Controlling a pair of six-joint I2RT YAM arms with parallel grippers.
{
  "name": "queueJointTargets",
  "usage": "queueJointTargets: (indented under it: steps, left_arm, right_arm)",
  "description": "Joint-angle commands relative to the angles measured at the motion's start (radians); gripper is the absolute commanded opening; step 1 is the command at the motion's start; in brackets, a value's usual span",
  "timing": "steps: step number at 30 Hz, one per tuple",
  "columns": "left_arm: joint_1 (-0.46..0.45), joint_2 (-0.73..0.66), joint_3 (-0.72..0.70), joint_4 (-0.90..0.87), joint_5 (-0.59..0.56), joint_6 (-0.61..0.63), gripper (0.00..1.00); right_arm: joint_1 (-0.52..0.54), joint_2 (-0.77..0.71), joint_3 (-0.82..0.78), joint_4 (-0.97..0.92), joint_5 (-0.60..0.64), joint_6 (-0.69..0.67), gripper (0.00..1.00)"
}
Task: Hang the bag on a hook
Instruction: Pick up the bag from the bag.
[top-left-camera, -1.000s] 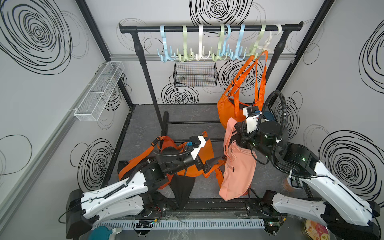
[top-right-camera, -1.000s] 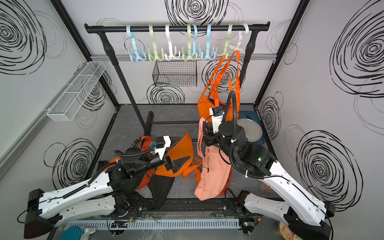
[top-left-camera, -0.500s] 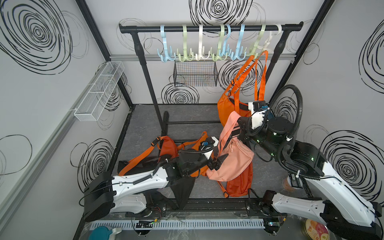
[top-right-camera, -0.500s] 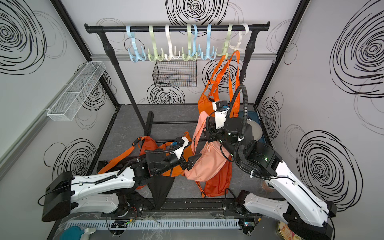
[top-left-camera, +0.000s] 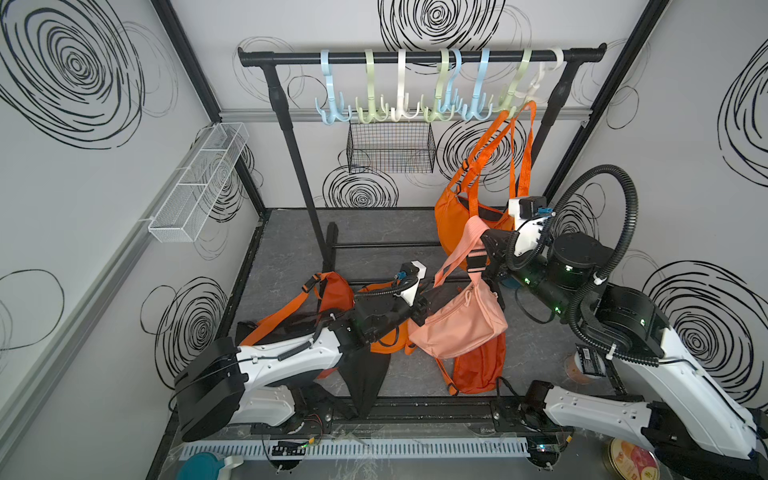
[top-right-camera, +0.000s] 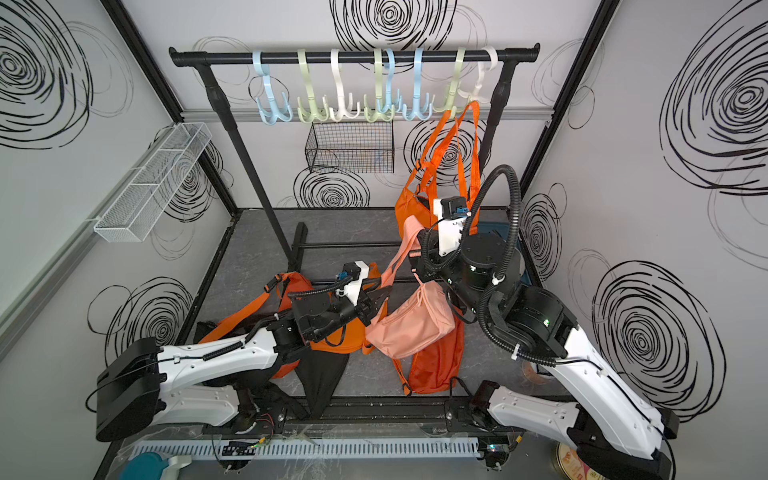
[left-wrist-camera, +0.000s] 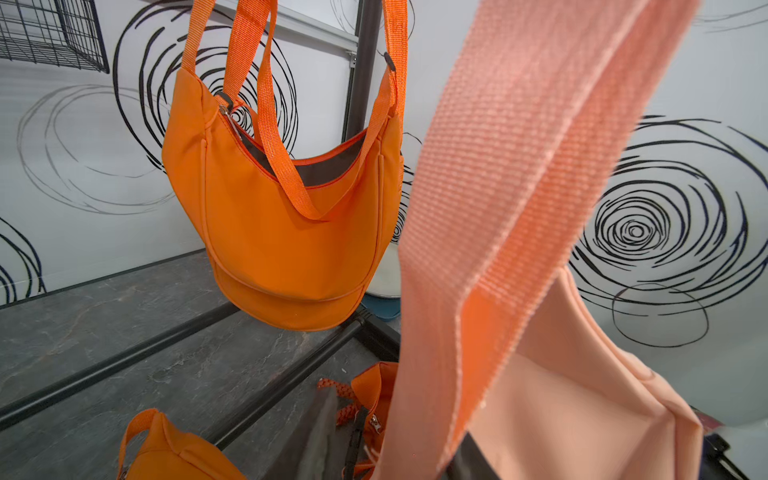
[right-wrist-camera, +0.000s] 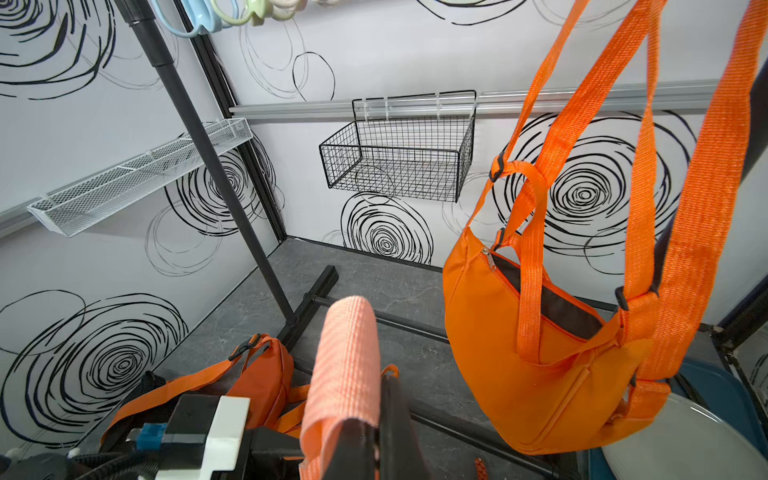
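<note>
A peach bag (top-left-camera: 457, 324) (top-right-camera: 409, 328) hangs above the floor by its strap (right-wrist-camera: 349, 353). My right gripper (top-left-camera: 484, 245) (right-wrist-camera: 376, 432) is shut on the top of that strap loop. My left gripper (top-left-camera: 432, 291) (top-right-camera: 380, 297) (left-wrist-camera: 395, 432) sits at the bag's left end with the strap (left-wrist-camera: 498, 208) running between its jaws. They are partly narrowed, and one finger (left-wrist-camera: 322, 432) stands apart from the webbing. Pastel hooks (top-left-camera: 415, 104) hang in a row on the black rail (top-left-camera: 415, 56), high above both grippers.
An orange bag (top-left-camera: 461, 216) hangs from a hook (top-left-camera: 515, 99) at the right end, just behind my right gripper. Three more orange bags (top-left-camera: 332, 291) (top-left-camera: 478, 365) and a black one (top-left-camera: 365, 374) lie on the floor. A black wire basket (top-left-camera: 390, 147) and a white mesh shelf (top-left-camera: 199, 183) are on the walls.
My right gripper has raised the strap up and back, lifting the peach bag off the floor. The left arm has reached right to the bag, and its jaws have narrowed round the strap.
</note>
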Motion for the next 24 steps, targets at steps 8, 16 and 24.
queueJointTargets:
  steps: [8,16,24]
  left_arm:
    - [0.026,0.0,0.021,0.031,-0.027,0.026,0.13]
    - [0.039,-0.018,0.263,-0.21,-0.082,0.095,0.0]
    - [0.064,0.088,0.696,-0.505,-0.092,0.087,0.0]
  right_arm:
    - [0.002,-0.012,0.074,0.003,0.074,-0.056,0.0]
    - [-0.185,0.049,0.141,0.021,-0.076,-0.09,0.0]
    - [-0.385,0.203,0.334,0.061,-0.348,-0.044,0.0]
